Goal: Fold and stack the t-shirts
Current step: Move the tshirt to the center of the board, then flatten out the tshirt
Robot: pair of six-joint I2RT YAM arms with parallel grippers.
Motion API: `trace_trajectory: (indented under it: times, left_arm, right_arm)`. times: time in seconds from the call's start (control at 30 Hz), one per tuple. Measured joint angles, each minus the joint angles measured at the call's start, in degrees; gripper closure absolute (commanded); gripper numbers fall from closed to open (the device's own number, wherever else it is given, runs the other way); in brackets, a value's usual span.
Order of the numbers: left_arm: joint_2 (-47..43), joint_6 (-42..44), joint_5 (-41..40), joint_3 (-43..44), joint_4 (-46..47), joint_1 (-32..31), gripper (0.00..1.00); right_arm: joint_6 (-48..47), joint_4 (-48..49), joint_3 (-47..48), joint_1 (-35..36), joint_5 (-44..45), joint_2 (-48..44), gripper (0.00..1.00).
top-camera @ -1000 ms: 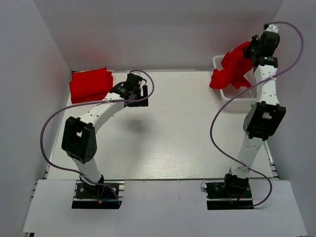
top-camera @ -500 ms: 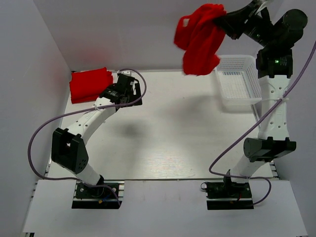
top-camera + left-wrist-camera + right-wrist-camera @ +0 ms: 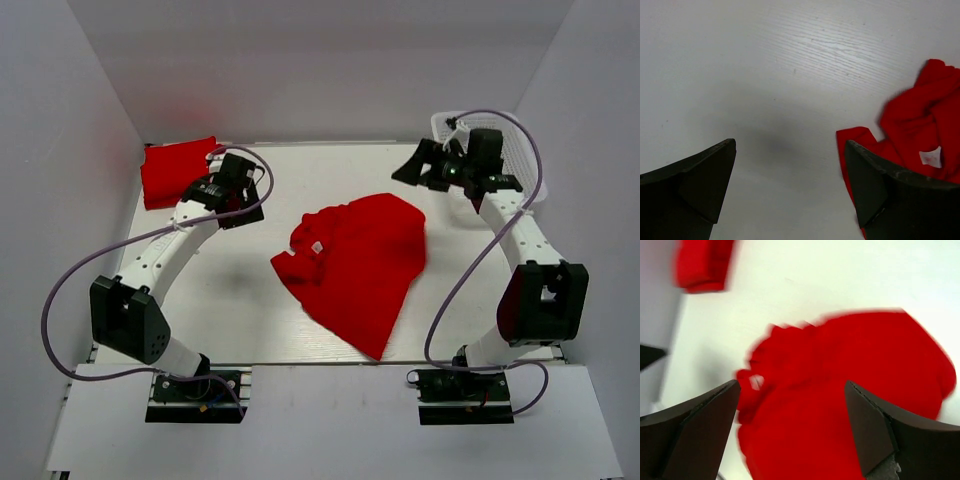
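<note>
A loose red t-shirt (image 3: 355, 265) lies crumpled in the middle of the table, its white neck label facing up. It also fills the right wrist view (image 3: 850, 350) and shows at the right edge of the left wrist view (image 3: 920, 120). A folded red t-shirt stack (image 3: 178, 172) sits at the back left corner and is also seen in the right wrist view (image 3: 705, 262). My right gripper (image 3: 412, 168) hangs open above the shirt's far right side, with nothing between its fingers (image 3: 792, 385). Beside the folded stack, my left gripper (image 3: 228, 193) stands open over bare table (image 3: 790, 145).
A white mesh basket (image 3: 525, 160) stands at the back right, partly behind my right arm. White walls enclose the table on the left, back and right. Purple cables loop beside both arms.
My right arm swung the red t-shirt out of the basket, up and leftward, then opened and let it go. The shirt now lies on the table. My left gripper shifted slightly left.
</note>
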Motion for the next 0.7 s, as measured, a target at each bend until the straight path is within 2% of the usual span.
trace_trajectory:
  times: [0.1,0.27,0.47,0.7]
  left_arm:
    - [-0.28,-0.83,0.11,-1.53,-1.57,0.70,0.00]
    - [-0.61,2.36,6.78,-8.63,1.99,0.24,0.00]
    - [-0.22,7.78,19.28,-12.20,8.26,-1.86,0.00]
    - [2.89,10.75,26.62,-9.64,13.90,-3.76,0.00]
  right_arm:
    - [-3.63,-5.92,-4.37,0.68,11.26,-3.30,0.10]
    - [-6.32,-10.23,-9.73,4.46,20.33,-9.86,0.10]
    - [-5.73,-16.24,-24.22,9.77,24.22,-18.05,0.10]
    - [-0.63,-21.03,-36.76,12.70,25.00,-28.26,0.10]
